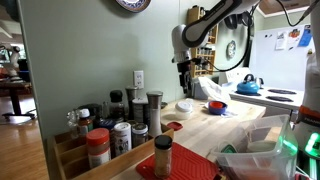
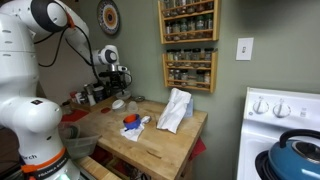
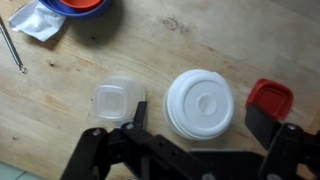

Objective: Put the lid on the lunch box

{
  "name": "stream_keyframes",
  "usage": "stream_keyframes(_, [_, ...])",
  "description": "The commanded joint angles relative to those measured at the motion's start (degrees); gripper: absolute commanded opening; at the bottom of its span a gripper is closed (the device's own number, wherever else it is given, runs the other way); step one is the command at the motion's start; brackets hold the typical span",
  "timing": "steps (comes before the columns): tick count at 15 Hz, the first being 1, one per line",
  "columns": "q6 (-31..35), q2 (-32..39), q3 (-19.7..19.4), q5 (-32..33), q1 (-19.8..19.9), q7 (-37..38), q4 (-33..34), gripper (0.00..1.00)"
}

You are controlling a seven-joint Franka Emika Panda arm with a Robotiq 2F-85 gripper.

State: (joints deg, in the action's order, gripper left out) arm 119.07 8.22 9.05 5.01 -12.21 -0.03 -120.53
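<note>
In the wrist view the white round lid [image 3: 200,102] lies on a round tub on the wooden table. The low translucent lunch box [image 3: 118,101] sits just left of it, close by and empty. My gripper [image 3: 198,120] is open and empty. It hovers above the lid, one finger near the box and the other near a square red lid [image 3: 270,95]. In both exterior views the gripper [image 1: 185,72] [image 2: 118,82] hangs above the small white shapes [image 1: 184,105] [image 2: 120,103] at the table's edge by the wall.
A red-and-blue object [image 3: 75,6] [image 2: 130,121] and a white cloth [image 2: 175,110] lie on the table. A blue kettle [image 1: 248,86] stands on the stove. Spice jars [image 1: 120,125] fill a rack. Wall shelves [image 2: 188,40] hang above.
</note>
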Motion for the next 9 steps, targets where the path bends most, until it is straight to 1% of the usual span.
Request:
stream_keyframes(1, [0.60, -8.66, 1.13, -5.27, 0.43, 1.75, -4.85, 1.00])
stream_keyframes(3, [0.37, -11.72, 1.36, -5.79, 0.21, 1.90, -5.92, 1.00])
stream_keyframes(4, [-0.16, -7.22, 1.20, -4.30, 0.41, 1.03, -2.01, 1.00])
stream_keyframes(6, [-0.16, -8.68, 1.34, -4.37, 0.40, 1.04, -2.30, 1.00])
stream_keyframes(9, [-0.16, -7.83, 1.31, -4.35, 0.42, 1.04, -2.25, 1.00])
